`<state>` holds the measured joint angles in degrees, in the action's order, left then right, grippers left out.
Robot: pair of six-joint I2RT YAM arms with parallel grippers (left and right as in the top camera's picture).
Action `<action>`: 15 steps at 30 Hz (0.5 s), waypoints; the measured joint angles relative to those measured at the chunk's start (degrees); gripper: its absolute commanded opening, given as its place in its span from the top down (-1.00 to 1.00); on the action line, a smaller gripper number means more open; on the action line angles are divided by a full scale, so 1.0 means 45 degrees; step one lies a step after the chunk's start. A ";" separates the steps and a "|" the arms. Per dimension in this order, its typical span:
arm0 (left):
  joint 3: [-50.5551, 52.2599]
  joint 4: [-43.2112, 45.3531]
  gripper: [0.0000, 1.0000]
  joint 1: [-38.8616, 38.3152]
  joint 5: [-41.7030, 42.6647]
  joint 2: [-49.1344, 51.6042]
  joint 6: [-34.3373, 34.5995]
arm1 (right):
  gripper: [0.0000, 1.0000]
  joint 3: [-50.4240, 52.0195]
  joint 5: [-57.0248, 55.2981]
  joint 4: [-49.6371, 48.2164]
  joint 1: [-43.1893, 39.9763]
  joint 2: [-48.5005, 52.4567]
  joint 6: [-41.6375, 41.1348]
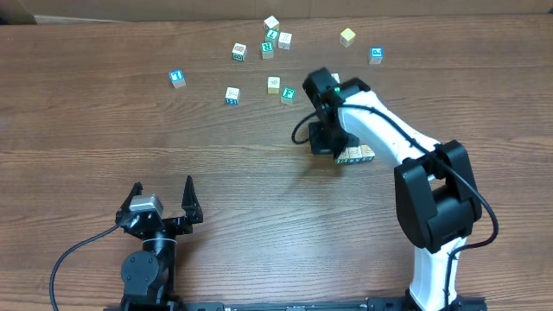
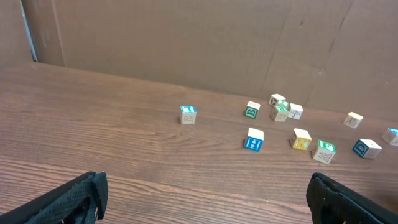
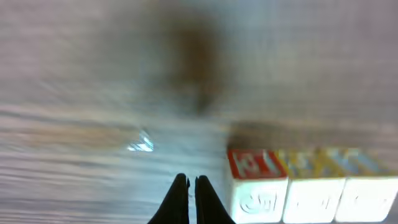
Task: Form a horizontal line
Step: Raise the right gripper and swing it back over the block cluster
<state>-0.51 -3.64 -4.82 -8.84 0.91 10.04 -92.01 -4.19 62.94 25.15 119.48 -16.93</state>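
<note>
A: So, the row of cubes (image 1: 355, 155): where does it sit, and how would it behave under a touch?

B: It lies on the bench (image 1: 86, 130) right of centre, tucked partly under the right arm, so I can't count it from overhead. The right wrist view shows three blocks side by side with their faces touching, and the end block (image 3: 254, 167) has a red mark on top. The row runs off the edge of that view. They look like small rigid toy blocks: light, hard, nothing to crush. My guess is they slide readily on the smooth wood, and one bump would skew the line.

A: Where to take hold, then?

B: A single block across two opposite flat faces, from above. The row as a whole won't lift. It would want a nudge along its long side or squarely on an end face.

A: And the end effectors?

B: The right end effector (image 3: 191, 190) has its fingers pressed together, pinching nothing. Its tips are low to the bench just beside the end block, apart from it. The left end effector (image 1: 163, 188) sits near the front edge, spread wide and empty.

A: Anything else?

B: Only loose cubes (image 1: 273, 85) scattered at the far side, well apart from the row.
</note>
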 measured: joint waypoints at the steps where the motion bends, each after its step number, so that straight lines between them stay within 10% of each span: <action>1: 0.0000 0.0000 -0.99 0.0000 0.0000 0.0000 0.0000 | 0.93 -0.0617 0.0039 0.0384 0.0000 0.0078 0.0058; 12: 0.0000 0.0000 -0.99 0.0000 0.0000 0.0000 0.0000 | 0.87 -0.5727 0.0282 -0.0695 0.0000 0.0131 0.0398; 15: 0.0000 0.0000 -0.99 0.0000 0.0000 0.0000 0.0000 | 0.10 -0.5673 0.0495 -0.2050 0.0000 0.0155 0.0325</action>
<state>-0.51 -3.64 -4.82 -8.84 0.91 10.04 -117.54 -1.96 53.71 25.15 120.18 -15.46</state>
